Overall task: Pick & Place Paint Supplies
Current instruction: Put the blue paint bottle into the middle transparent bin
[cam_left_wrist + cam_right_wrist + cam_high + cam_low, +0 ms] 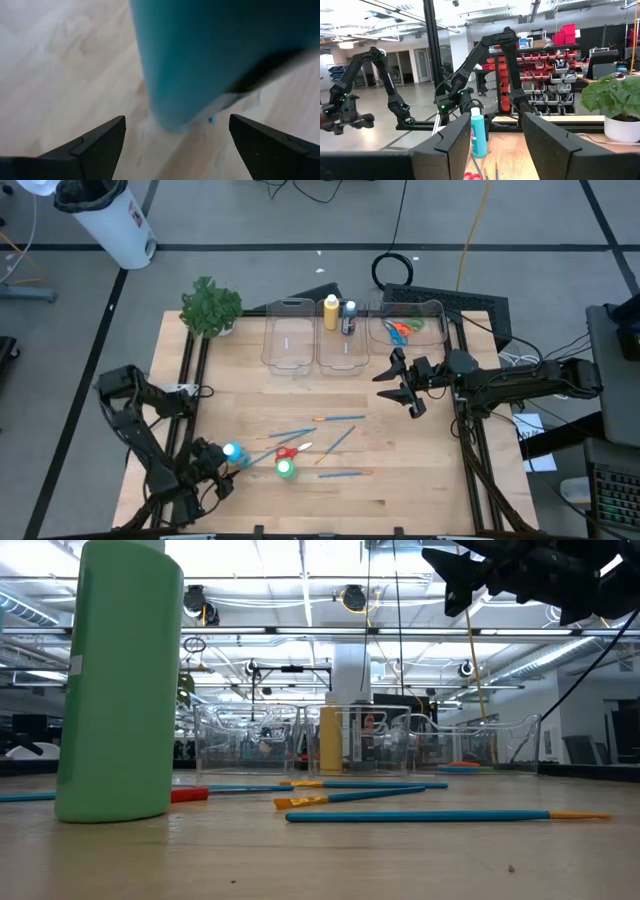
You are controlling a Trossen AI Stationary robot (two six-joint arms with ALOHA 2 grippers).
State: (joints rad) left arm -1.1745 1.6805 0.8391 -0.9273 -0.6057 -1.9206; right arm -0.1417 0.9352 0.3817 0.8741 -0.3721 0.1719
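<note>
Looming green bottle (120, 680) fills the near edge of the low view, standing upright on the wooden table (420, 480) among scattered blue paintbrushes (340, 419) and red-handled scissors (285, 452). At the table's near-left corner the left gripper (222, 470) is lowered beside the blue bottle (232, 451), its fingers (95, 145) spread as wide as they go and closed on nothing; in its wrist view the bottle is framed close between them, apparently untouched. The right gripper (405, 380) is held in the air in front of the clear bins (340, 350), its fingers partly apart and empty. A yellow bottle (331, 312) and a dark bottle (349, 317) are already standing in the middle bin, and scissors (400, 330) are lying in the right-hand one (the leftmost bin is seen without contents). The chief risk is judged to be a tipped blue bottle: if the fingers are closed off-centre or too low, the upright bottle could be pushed over and rolled toward the table edge nearby. The green bottle, just beside it, could be knocked by the arm as the blue one is lifted away, and the brush lying close between them could be dragged along or swept aside. A loose hold on the smooth plastic might also let the bottle slip during the long carry to the bins.
</note>
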